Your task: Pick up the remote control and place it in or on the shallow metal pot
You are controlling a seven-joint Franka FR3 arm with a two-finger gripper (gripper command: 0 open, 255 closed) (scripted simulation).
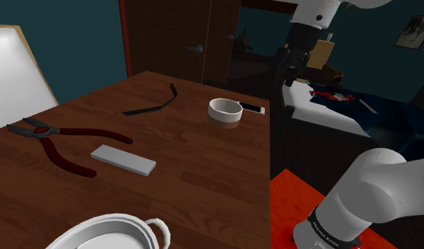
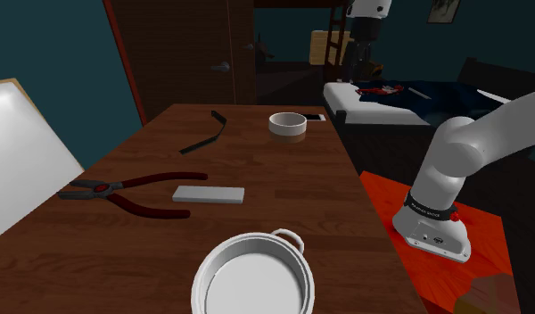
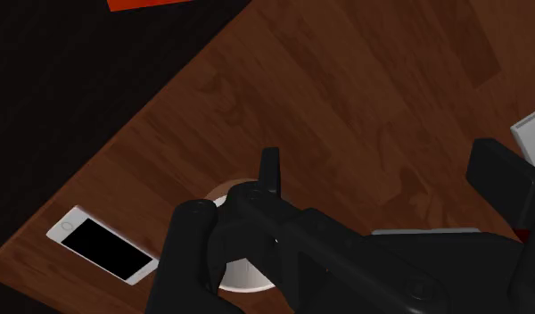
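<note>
The remote control [image 1: 123, 160] [image 2: 209, 194] is a flat pale grey slab lying mid-table, beside the pliers. A white-drawn shallow pot [image 1: 108, 219] [image 2: 248, 237] with loop handles stands at the table's near edge. My black gripper [image 1: 292, 74] [image 2: 359, 67] hangs high over the table's far right corner, well away from both. In the wrist view its fingers stand apart, the gripper [image 3: 386, 169] open and holding nothing. Below it lie a white bowl [image 3: 243, 278] and a phone [image 3: 101, 245]. A pale corner [image 3: 531, 134] past one finger looks like the remote.
Red-handled pliers [image 1: 59, 141] [image 2: 123, 189] lie beside the remote. A black bent strip [image 1: 157, 102], a white bowl [image 1: 225, 109] and a phone [image 1: 253, 108] sit further back. A white board [image 1: 13, 71] leans at the shoulder view's left; a dark bed [image 1: 359, 113] stands past the table.
</note>
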